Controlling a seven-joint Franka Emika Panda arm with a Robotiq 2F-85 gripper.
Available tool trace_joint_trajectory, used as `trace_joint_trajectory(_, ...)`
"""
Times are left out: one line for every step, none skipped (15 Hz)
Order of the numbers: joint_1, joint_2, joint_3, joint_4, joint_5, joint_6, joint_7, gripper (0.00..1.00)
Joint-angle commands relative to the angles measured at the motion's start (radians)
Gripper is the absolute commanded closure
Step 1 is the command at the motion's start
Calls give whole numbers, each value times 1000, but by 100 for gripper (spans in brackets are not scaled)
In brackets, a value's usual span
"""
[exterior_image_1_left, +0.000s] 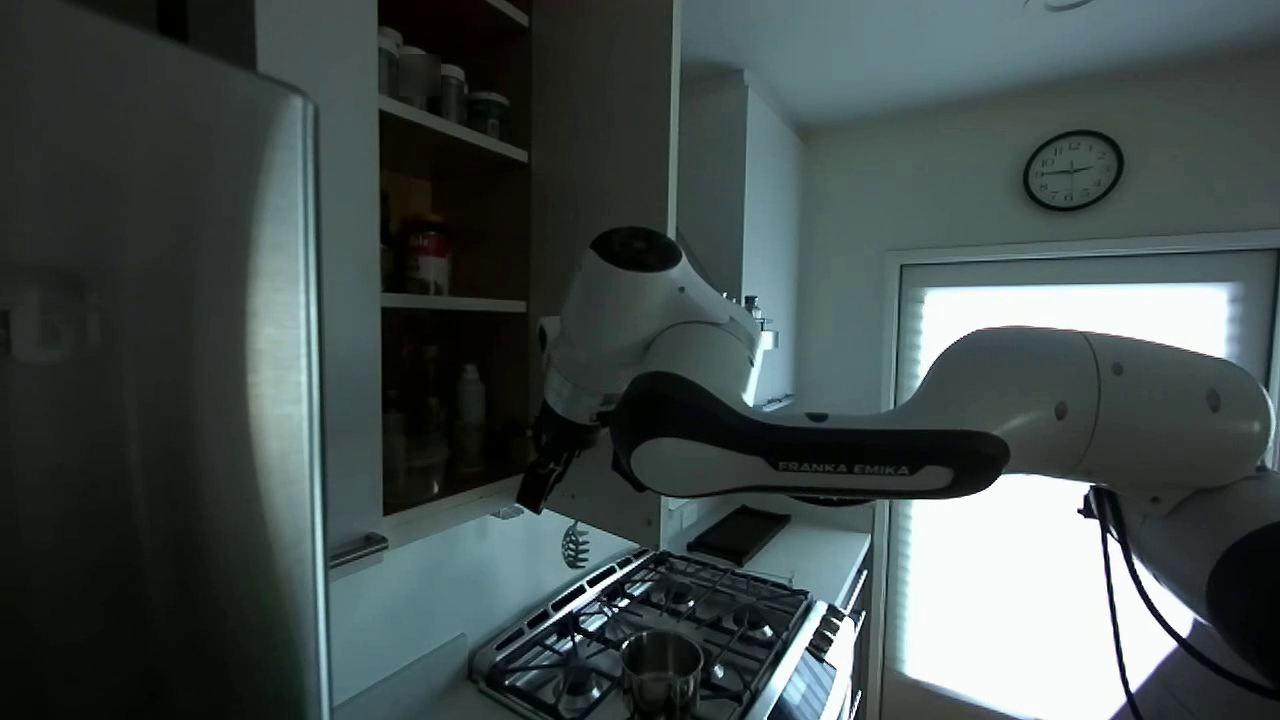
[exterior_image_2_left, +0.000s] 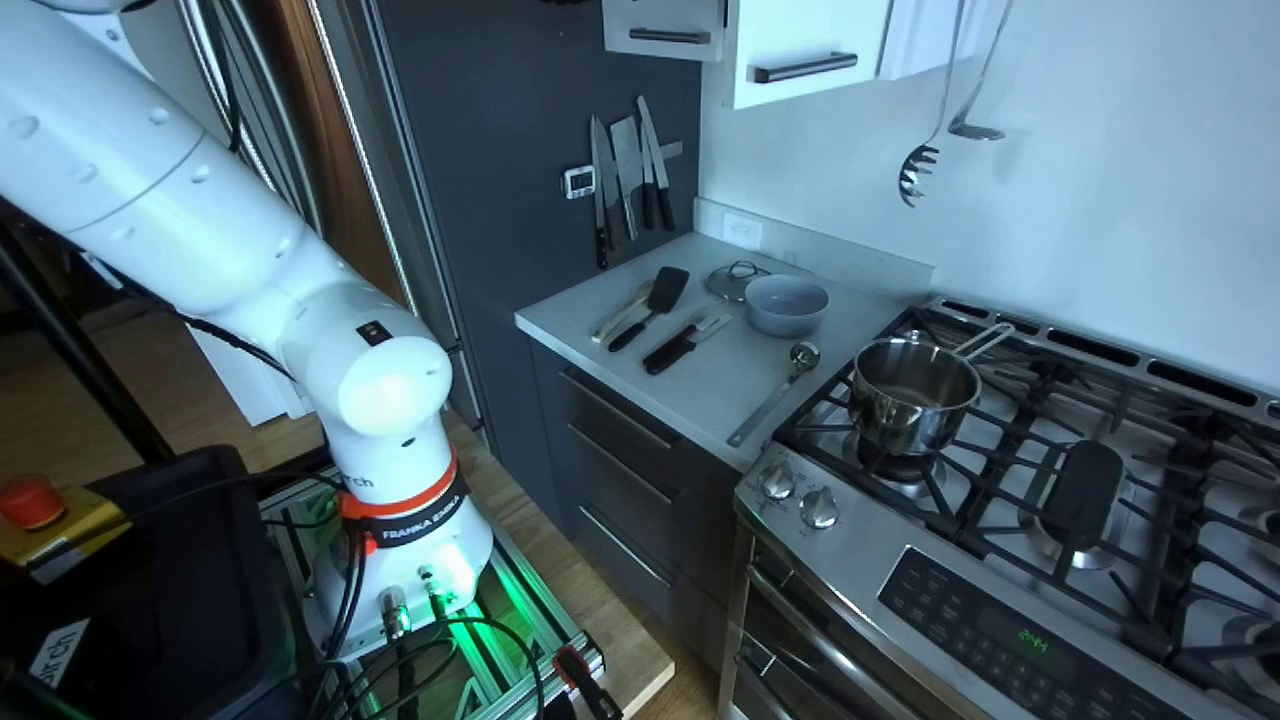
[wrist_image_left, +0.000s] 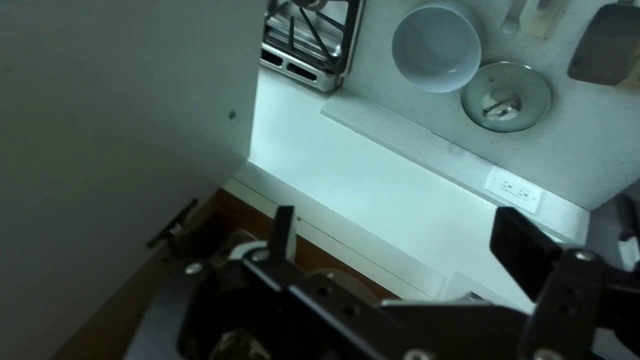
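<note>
My gripper (exterior_image_1_left: 535, 490) points downward at the lower front of an open wall cabinet (exterior_image_1_left: 455, 305), beside its open door (exterior_image_1_left: 605, 130). In the wrist view the gripper (wrist_image_left: 395, 217) is open, with its fingers wide apart and nothing between them. The door's pale panel (wrist_image_left: 125, 100) fills the left side there. The cabinet's bottom edge (wrist_image_left: 340, 245) runs behind the fingers, and items inside are mostly hidden by the gripper. The cabinet holds several jars (exterior_image_1_left: 452, 93) up high, a red-labelled jar (exterior_image_1_left: 428, 260) on the middle shelf and a pale bottle (exterior_image_1_left: 470, 415) below.
A steel pot (exterior_image_2_left: 915, 395) stands on the gas stove (exterior_image_2_left: 1000, 560). The counter (exterior_image_2_left: 560, 310) bears a bowl (exterior_image_2_left: 787, 305), a glass lid (exterior_image_2_left: 735, 280), a ladle (exterior_image_2_left: 775, 395) and other utensils. Knives (exterior_image_2_left: 630, 175) hang on a dark panel. A refrigerator (exterior_image_1_left: 150, 350) stands near the cabinet.
</note>
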Motion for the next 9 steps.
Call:
trace_joint_trajectory(42, 69, 41, 100, 29, -49, -73, 0)
trace_joint_trajectory(44, 88, 56, 121, 15, -55, -82, 0)
trace_joint_trajectory(51, 108, 63, 140, 13, -52, -97, 0)
trace_joint_trajectory(60, 136, 65, 160, 24, -36, -118, 0)
trace_joint_trajectory(49, 76, 60, 102, 5, -22, -70, 0)
trace_joint_trajectory(53, 90, 62, 114, 4, -22, -72, 0)
trace_joint_trajectory(53, 94, 62, 115, 3, -21, -72, 0)
trace_joint_trajectory(53, 94, 61, 115, 3, -21, -72, 0)
trace_joint_trajectory(53, 92, 60, 115, 3, -21, -72, 0)
